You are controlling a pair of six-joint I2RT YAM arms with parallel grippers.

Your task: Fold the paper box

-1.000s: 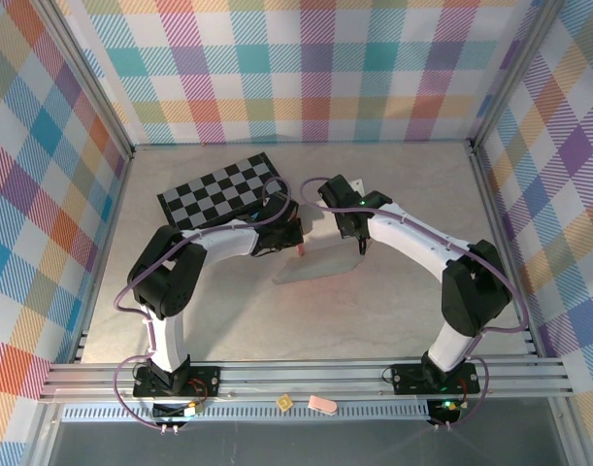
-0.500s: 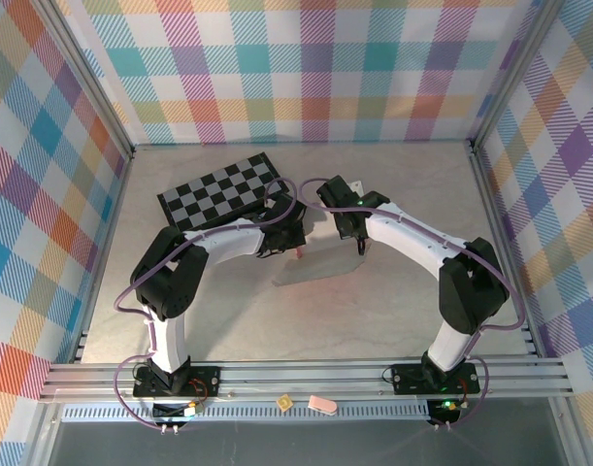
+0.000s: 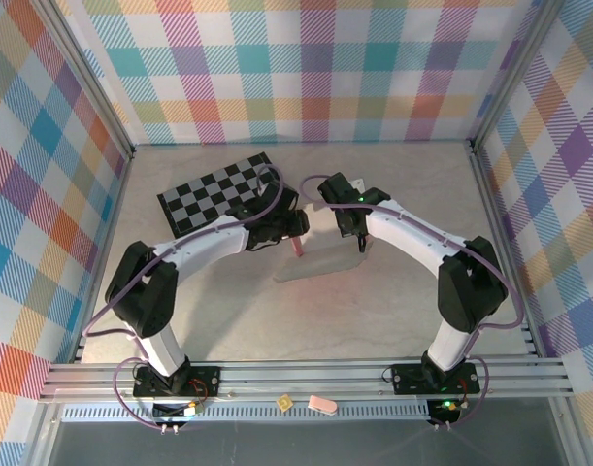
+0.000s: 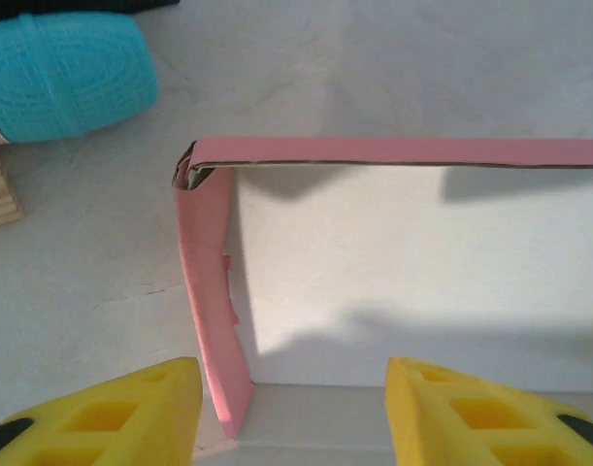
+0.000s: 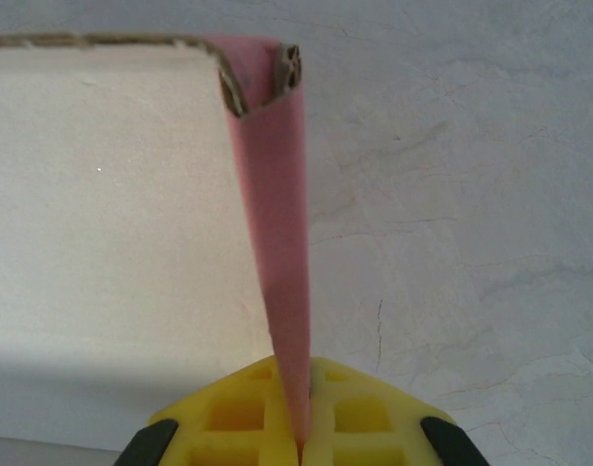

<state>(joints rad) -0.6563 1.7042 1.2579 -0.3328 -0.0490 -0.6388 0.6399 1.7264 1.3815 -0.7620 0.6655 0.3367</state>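
My right wrist cam has the right tool (image 5: 301, 432) clenched on a thin pink cardboard wall of the paper box (image 5: 275, 243). The left cam shows the left tool (image 4: 292, 386) released, straddling another wall. From the top view, the box sits mid-counter (image 3: 403, 301), at 5 o'clock from the checkered board (image 3: 218, 189).

The paper box (image 3: 320, 264) lies on the table (image 3: 374, 316), right of the checkered board (image 3: 214, 192).

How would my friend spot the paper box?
Start at the pale table, then find the checkered board at its back left. The paper box lies right of it, nearer the middle. It alone has pink walls and a plain greyish inside.
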